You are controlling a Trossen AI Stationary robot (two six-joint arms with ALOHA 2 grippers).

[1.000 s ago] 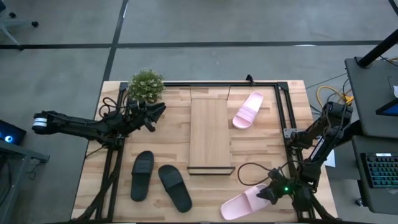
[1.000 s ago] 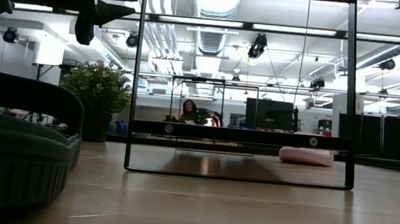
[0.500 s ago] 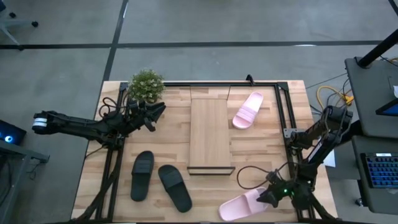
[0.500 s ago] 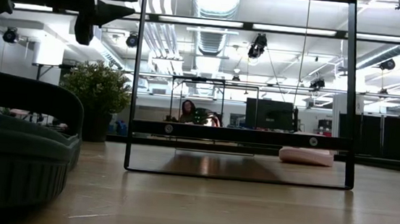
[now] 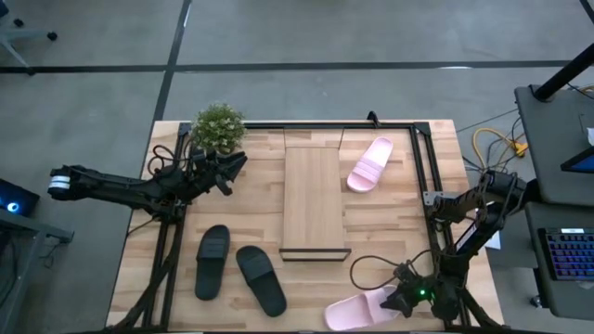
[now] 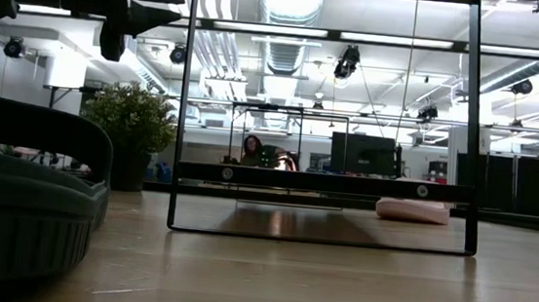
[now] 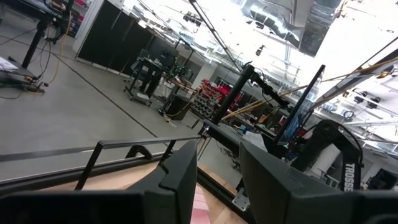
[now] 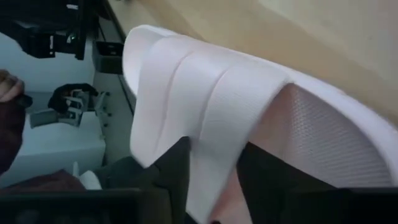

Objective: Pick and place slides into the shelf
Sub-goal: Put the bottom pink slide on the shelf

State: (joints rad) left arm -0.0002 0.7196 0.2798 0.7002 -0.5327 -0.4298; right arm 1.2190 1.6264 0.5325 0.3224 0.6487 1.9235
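Observation:
A pale pink slide (image 5: 355, 312) lies at the table's near edge, right of the middle, and my right gripper (image 5: 399, 299) is closing on it from the right. A second pink slide (image 5: 369, 164) rests sole-down just right of the shelf (image 5: 314, 199). The shelf is a light-wood board on a thin dark frame at the table's middle. Two black slides (image 5: 212, 262) (image 5: 262, 279) lie sole-down left of the shelf's near end. My left gripper (image 5: 238, 165) hangs open in the air beside a potted plant (image 5: 218, 128), left of the shelf. My right gripper is closing about the near pink slide's broad strap (image 8: 205, 124). The strap's edge is between the two fingers (image 8: 177, 168), one over the strap's outside and one under it above the footbed. It comes in low from the table's right. I cannot tell whether the sole is clear of the table.
The dark shelf frame (image 6: 320, 239) stands upright across the low view, with the far pink slide (image 6: 411, 210) beyond it and a black slide (image 6: 21, 198) close at the left. Loose cables (image 5: 371, 255) lie near the right arm. A desk with a keyboard stands right of the table.
My right gripper has moved toward the table's near edge and a little to the left. The pink slide it is closing on has gone with it, sliding closer to the near edge. The left arm and the other slides have kept still.

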